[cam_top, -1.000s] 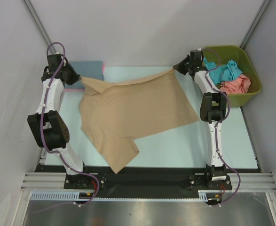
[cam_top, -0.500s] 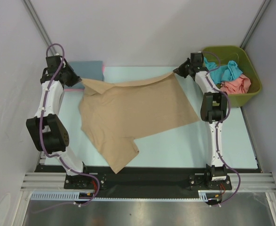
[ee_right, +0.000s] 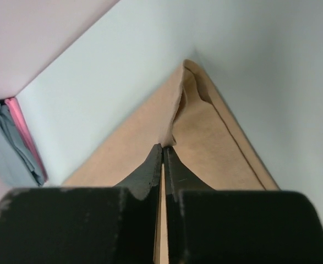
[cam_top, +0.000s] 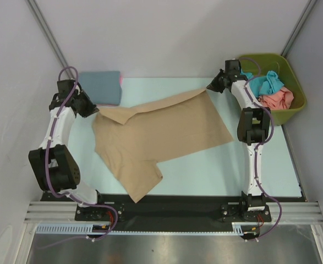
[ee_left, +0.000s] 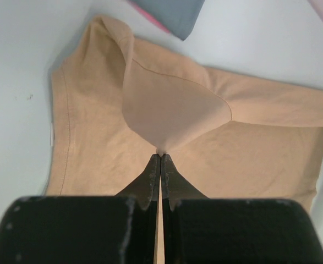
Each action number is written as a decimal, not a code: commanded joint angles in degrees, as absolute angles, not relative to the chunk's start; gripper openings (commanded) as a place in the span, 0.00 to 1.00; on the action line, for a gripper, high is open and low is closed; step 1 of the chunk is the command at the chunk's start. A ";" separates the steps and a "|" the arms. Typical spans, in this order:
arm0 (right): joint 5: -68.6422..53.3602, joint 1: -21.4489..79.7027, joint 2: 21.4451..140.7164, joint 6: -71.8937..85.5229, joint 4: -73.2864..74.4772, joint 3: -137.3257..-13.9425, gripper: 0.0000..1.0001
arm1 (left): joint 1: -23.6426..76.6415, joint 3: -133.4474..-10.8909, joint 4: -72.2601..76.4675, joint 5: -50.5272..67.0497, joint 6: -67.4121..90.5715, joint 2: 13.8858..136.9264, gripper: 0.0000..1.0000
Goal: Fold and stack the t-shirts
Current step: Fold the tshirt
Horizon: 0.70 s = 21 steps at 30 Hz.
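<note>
I have the left gripper (ee_left: 160, 158) and right gripper (ee_right: 162, 147) each pinched on the shirt (cam_top: 167, 126); draw both evenly, cloth taut between fingertips.

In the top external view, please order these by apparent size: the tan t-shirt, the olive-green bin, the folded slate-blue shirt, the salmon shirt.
1. spread tan cloth t-shirt
2. olive-green plastic bin
3. folded slate-blue cloth t-shirt
4. crumpled salmon cloth t-shirt, only partly visible inside the bin
</note>
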<state>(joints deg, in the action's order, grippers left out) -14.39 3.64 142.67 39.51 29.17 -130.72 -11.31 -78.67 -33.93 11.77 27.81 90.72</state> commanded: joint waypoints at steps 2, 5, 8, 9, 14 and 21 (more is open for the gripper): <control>-12.13 4.13 137.55 34.20 32.95 -131.05 0.02 | -11.86 -75.42 -33.14 12.13 26.81 86.57 0.00; -11.16 4.31 137.37 33.31 35.33 -130.34 0.02 | -11.87 -73.84 -33.48 11.52 26.46 85.61 0.00; -10.20 4.57 136.85 32.17 36.39 -128.85 0.02 | -11.87 -72.95 -33.92 10.90 25.93 84.99 0.01; -10.11 4.74 136.76 31.82 36.65 -128.59 0.02 | -11.87 -73.04 -34.19 10.72 25.75 85.16 0.00; -8.18 4.92 136.32 31.03 38.23 -127.53 0.02 | -11.95 -73.21 -34.71 10.72 25.49 85.52 0.01; -5.72 5.01 137.28 30.06 40.51 -127.35 0.02 | -12.04 -71.19 -34.72 10.90 25.49 85.52 0.00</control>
<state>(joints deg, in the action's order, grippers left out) -8.05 4.89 140.53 31.62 38.98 -127.24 -11.40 -71.94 -34.89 11.14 26.85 87.61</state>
